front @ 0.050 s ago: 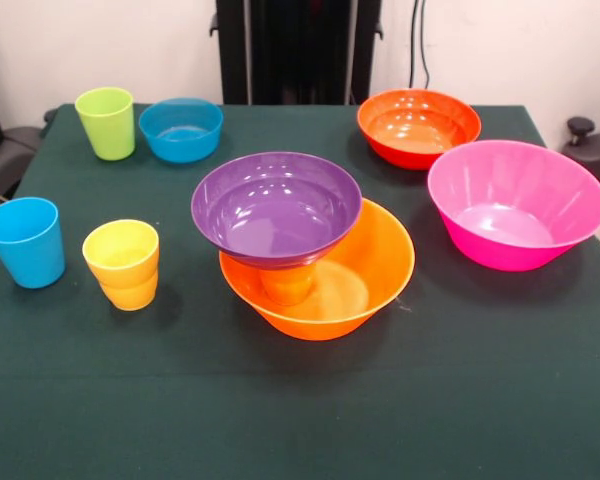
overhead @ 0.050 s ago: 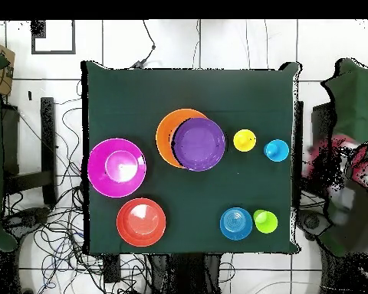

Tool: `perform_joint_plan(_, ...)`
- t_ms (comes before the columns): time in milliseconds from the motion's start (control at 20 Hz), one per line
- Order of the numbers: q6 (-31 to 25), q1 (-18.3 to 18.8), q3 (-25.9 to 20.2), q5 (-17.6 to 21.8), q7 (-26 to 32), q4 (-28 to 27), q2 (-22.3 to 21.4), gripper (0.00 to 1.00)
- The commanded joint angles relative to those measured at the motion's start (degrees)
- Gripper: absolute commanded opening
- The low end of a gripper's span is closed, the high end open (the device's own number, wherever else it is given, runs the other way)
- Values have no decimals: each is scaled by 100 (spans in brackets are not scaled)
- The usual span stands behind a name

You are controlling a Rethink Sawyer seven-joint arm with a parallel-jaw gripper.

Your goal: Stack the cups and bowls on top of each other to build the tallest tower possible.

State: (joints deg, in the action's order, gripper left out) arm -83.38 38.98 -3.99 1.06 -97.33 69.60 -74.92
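**A:** Tower (front @ 0.050 s ago: 300, 250) sits near the middle of the green table (front @ 0.050 s ago: 500, 400): wide orange bowl (front @ 0.050 s ago: 380, 275) at the bottom, small orange cup (front @ 0.050 s ago: 288, 283) standing in it, purple bowl (front @ 0.050 s ago: 277, 208) on top. Seen from overhead, where's the weak spot?

**B:** The purple bowl balances on that one narrow cup and sits off-centre, shifted toward 3 o'clock over the orange bowl's rim. A nudge or a heavy piece set down off-centre could tip it.

**A:** And the gripper?

**B:** Neither view shows it, so whether its jaws are apart or together is unknown.

**A:** What's left to add?

**B:** Overhead: yellow cup (overhead @ 0.050 s ago: 244, 140) and blue cup (overhead @ 0.050 s ago: 276, 150) at 3 o'clock from the tower, small blue bowl (overhead @ 0.050 s ago: 236, 223) and lime cup (overhead @ 0.050 s ago: 265, 221) around 5, red-orange bowl (overhead @ 0.050 s ago: 141, 222) at 7, pink bowl (overhead @ 0.050 s ago: 116, 167) at 9. I'd guess the pink one is the riskiest: wide and probably heavy for that perch.
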Motion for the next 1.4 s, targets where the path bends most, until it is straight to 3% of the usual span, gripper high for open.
perform_joint_plan(50, -505, 634, 269, -186, 2562, 1431, -576, 100)
perform_joint_plan(250, -527, 828, 775, -346, 2641, 2179, -1175, 100)
perform_joint_plan(650, -325, 554, 1615, -381, 2285, 3224, -1967, 100)
perform_joint_plan(800, -306, 490, 1764, -348, 2192, 3311, -2077, 100)
perform_joint_plan(1200, -906, 95, 2218, -45, 1777, 3346, -2690, 100)
perform_joint_plan(1400, -984, -386, 2522, 116, 1058, 3607, -3111, 100)
